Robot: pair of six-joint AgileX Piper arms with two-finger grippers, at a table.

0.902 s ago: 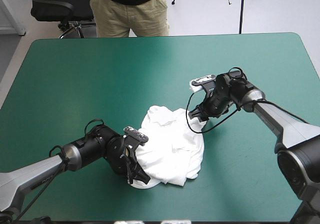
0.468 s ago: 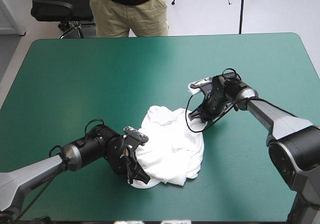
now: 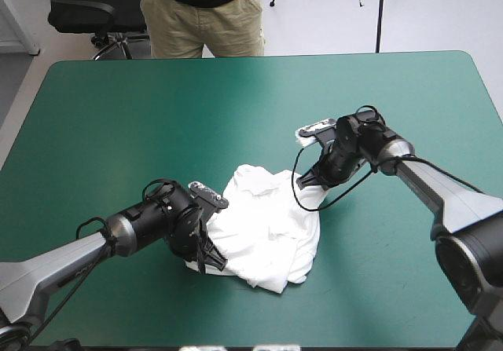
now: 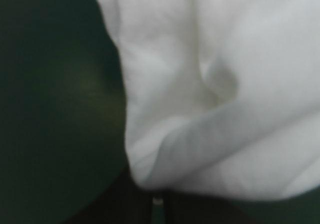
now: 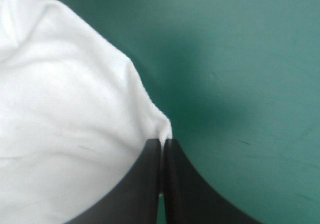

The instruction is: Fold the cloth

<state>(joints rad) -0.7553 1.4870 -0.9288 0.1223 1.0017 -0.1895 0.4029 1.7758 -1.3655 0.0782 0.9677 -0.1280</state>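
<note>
My left gripper [image 3: 206, 255] is clamped on the near edge of the T-shirt [image 3: 267, 229], crumpled on the bench [image 3: 157, 115]. My right gripper [image 5: 162, 143] pinches its far right edge

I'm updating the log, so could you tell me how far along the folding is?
Done: nothing folded yet; the T-shirt lies as a crumpled heap on the teal-green cover. In hand: the left gripper pinches its near-left edge and the right gripper its far-right corner, fingers shut on the cloth. Left: spreading it flat and every fold.
</note>
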